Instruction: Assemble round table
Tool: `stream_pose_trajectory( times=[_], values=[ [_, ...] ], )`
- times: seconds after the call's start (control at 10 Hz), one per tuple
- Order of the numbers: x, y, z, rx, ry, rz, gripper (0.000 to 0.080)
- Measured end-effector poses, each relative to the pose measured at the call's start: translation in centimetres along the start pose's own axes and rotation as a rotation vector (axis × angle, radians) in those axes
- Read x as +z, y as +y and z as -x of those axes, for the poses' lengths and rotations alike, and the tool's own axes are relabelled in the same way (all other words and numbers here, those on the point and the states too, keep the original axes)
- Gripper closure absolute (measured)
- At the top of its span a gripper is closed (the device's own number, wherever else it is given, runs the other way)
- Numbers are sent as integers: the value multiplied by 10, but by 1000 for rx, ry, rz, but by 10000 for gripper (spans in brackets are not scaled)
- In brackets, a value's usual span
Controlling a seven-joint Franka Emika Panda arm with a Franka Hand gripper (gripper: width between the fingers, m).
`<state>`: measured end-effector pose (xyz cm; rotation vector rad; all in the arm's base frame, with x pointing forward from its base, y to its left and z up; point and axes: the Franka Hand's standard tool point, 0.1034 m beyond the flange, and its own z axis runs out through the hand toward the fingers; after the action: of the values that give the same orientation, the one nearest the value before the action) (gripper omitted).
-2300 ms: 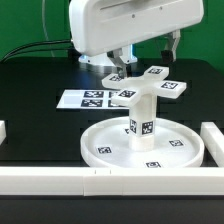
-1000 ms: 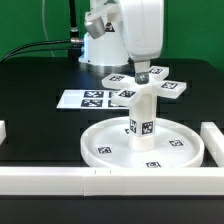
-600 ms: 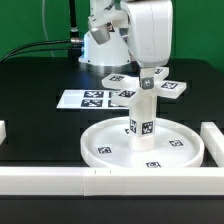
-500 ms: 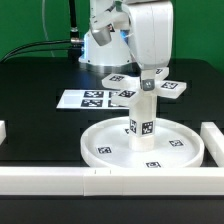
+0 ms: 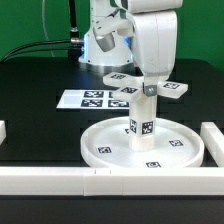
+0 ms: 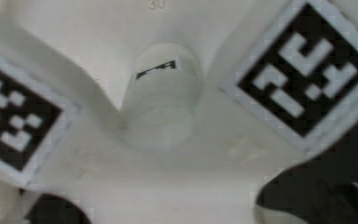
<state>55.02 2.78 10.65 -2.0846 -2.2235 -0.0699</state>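
Hanging over the centre of the white plastic cross-shaped foot (image 5: pixel 171 90), the robot's hand (image 5: pixel 149 87) hid its opening, so any hold could not be told. That foot sat on the short white cylinder leg (image 5: pixel 141 122), upright at the hub of the large rimmed white disc (image 5: pixel 100 150), toward six o'clock on the black table (image 5: pixel 40 80). An off-centre push or twist could tilt the leg or jam the foot askew.

The end effector (image 5: pixel 148 88) covers the middle of the cross-shaped foot (image 5: pixel 172 90); wrist view blurred.
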Motion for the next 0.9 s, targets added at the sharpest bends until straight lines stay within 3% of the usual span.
stream_pose_trajectory(
  times=[0.1,0.2,0.6,0.9],
  values=[
    [0,0,1,2,0,0,334],
    [0,0,1,3,0,0,356],
    [0,0,4,111,4,5,356],
    [1,-3,6,469,7,-5,354]
  ],
)
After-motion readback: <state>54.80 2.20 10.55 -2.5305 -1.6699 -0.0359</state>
